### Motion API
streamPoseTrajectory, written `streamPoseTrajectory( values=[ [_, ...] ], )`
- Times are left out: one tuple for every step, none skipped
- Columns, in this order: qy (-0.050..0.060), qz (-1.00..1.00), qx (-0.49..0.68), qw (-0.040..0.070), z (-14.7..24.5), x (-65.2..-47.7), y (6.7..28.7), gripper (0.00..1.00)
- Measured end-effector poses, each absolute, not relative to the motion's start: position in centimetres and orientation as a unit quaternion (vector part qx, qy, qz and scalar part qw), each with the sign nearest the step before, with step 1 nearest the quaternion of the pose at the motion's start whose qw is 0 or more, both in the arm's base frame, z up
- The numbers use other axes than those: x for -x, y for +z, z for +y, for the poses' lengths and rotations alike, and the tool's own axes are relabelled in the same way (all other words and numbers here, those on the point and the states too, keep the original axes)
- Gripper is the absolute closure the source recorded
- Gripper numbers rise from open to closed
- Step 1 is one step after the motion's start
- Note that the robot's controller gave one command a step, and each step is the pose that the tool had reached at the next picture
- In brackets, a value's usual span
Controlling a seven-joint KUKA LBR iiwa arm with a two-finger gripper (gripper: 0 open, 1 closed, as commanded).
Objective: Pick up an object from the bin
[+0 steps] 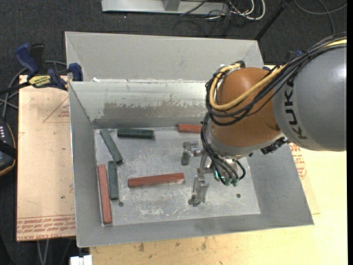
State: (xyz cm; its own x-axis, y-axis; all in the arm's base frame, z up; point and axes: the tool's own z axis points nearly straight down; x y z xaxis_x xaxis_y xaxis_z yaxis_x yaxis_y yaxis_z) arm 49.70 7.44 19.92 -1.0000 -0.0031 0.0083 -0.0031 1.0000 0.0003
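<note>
My pincer (pixel 193 173) hung low over the floor of the bin (pixel 165 59), right of its middle, with its two fingers (pixel 197 194) spread apart and nothing between them. A red-brown bar (pixel 156 180) lay flat near the middle of the floor, its right end just beside the gap of my fingers. Against the left wall lay a long red bar (pixel 103 195) with a dark green bar (pixel 113 181) alongside it. A grey-green bar (pixel 112 147) lay slanted above them. Near the back wall were a dark bar (pixel 135 133) and a short orange-red piece (pixel 190 128).
</note>
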Motion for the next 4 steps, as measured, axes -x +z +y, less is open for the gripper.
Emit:
streamPoseTrajectory(
  values=[
    [0.0,-0.998,0.059,0.003,8.1,-53.7,6.5,0.0],
    [-0.002,-0.986,0.166,-0.001,13.5,-54.4,7.0,0.0],
    [-0.001,-0.986,0.168,-0.001,13.3,-54.5,7.1,1.0],
    [-0.002,-0.988,0.157,-0.004,12.9,-54.5,19.4,1.0]
  ],
)
